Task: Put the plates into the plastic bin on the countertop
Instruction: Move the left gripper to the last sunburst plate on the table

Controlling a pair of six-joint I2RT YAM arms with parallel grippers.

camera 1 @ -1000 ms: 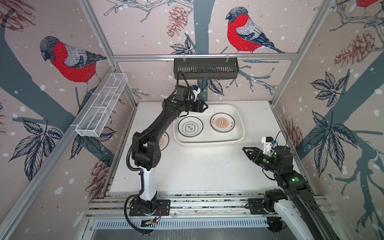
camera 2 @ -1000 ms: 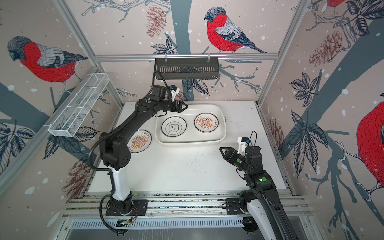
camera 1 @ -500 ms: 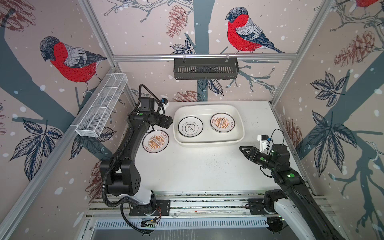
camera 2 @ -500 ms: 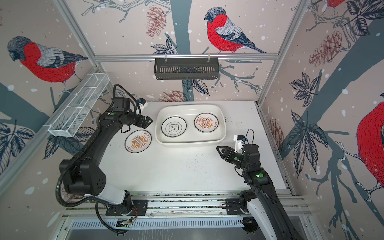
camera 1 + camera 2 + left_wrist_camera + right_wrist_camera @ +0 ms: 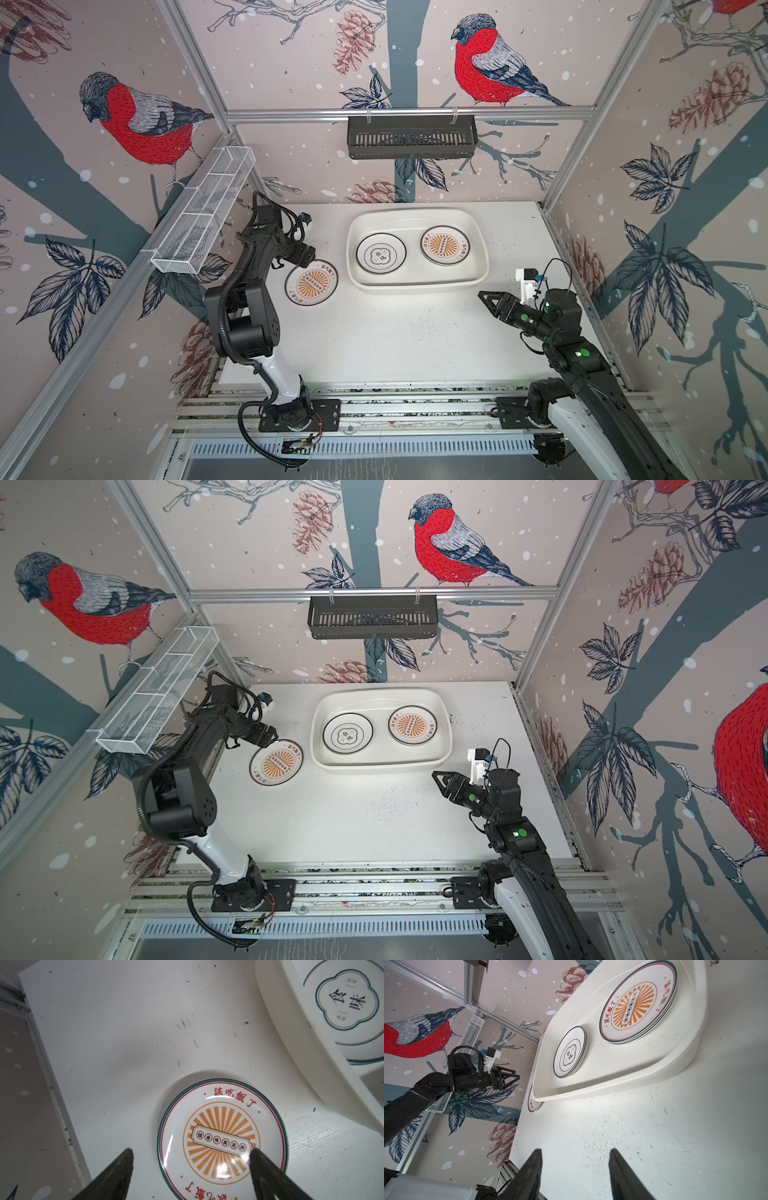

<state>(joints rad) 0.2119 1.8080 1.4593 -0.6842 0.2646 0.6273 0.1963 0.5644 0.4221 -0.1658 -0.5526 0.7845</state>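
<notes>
Glazed white sunburst plate [image 5: 311, 282] lies flat and face up on the bench [image 5: 395, 345], just beside the left end of the plastic bin [image 5: 415, 287] and outside it. It is judged stiff, light, slippery and liable to chip, so the hold belongs on the raised rim, one finger under the edge and one over. Being round it has no long axis, only the printed centre bar, slanted in both top views, gives a heading. Left gripper [image 5: 191, 1151] hovers over the plate's edge, jaws wide apart and empty; right gripper [image 5: 484, 297] hangs part-open and empty near the bin's front right corner.
</notes>
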